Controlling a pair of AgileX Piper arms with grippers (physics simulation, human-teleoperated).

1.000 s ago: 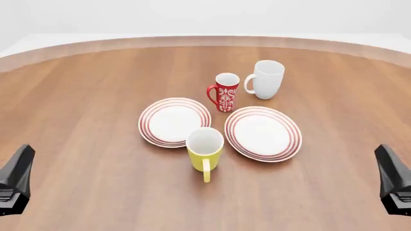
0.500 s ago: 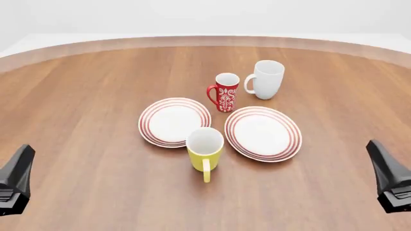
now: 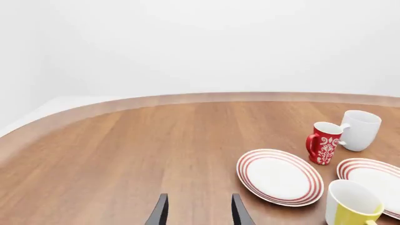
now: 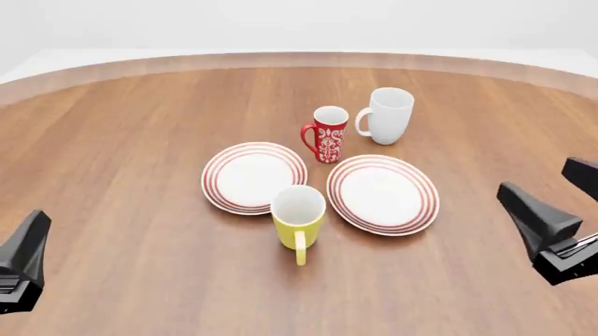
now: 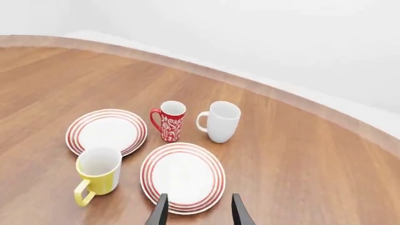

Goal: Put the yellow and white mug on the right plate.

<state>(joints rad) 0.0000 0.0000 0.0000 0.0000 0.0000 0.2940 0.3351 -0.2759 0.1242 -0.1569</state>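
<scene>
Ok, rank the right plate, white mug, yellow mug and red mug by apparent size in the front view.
1. Right plate, clearly widest.
2. Yellow and white mug, the tallest mug, since it stands nearer the camera.
3. White mug, though farthest away.
4. Red mug.

A round-edged wooden desk (image 4: 131, 140) carries five things. Two red-ringed white plates lie side by side near its middle: the left plate (image 4: 254, 177) and the right plate (image 4: 383, 194). The yellow and white mug (image 4: 298, 218) stands upright just in front of them, between the two. Behind the plates stand the red patterned mug (image 4: 328, 134) and the white mug (image 4: 387, 115).
</scene>
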